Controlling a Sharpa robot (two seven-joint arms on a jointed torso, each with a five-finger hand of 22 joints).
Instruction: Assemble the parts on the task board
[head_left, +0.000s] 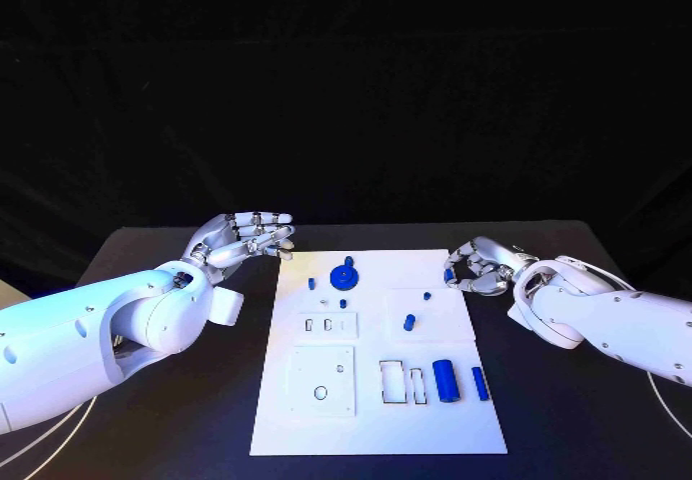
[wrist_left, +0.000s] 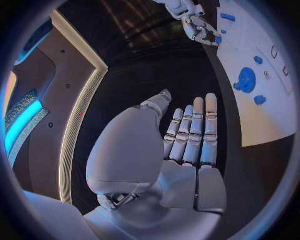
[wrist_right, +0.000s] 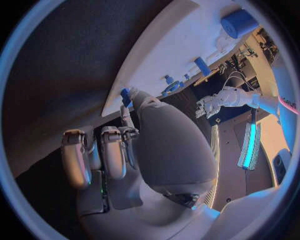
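White and flat, the task board (head_left: 433, 400) lies in the lower middle of the head view on the black table (head_left: 159, 440). We see our left hand (head_left: 245, 238) at centre left of the frame, just off the board's upper left corner, its fingers straight and side by side, holding nothing; the left wrist view shows the same flat palm with the fingers (wrist_left: 194, 132) extended. Our right hand (head_left: 476, 268) sits at centre right, at the board's upper right edge, with its fingers curled in. A small blue part (head_left: 450, 274) shows at its fingertips, and in the right wrist view that blue piece (wrist_right: 125, 96) appears pinched at the board's edge.

On the board, a round blue gear-like part (head_left: 343, 276) stands near the top, with a small blue peg (head_left: 312, 284) to its left. A small oblong blue part (head_left: 410, 322) lies near the middle. Toward the lower right, a thick blue cylinder (head_left: 446, 381) and a thinner blue rod (head_left: 479, 383) lie side by side, next to rectangular cut-outs (head_left: 392, 381).
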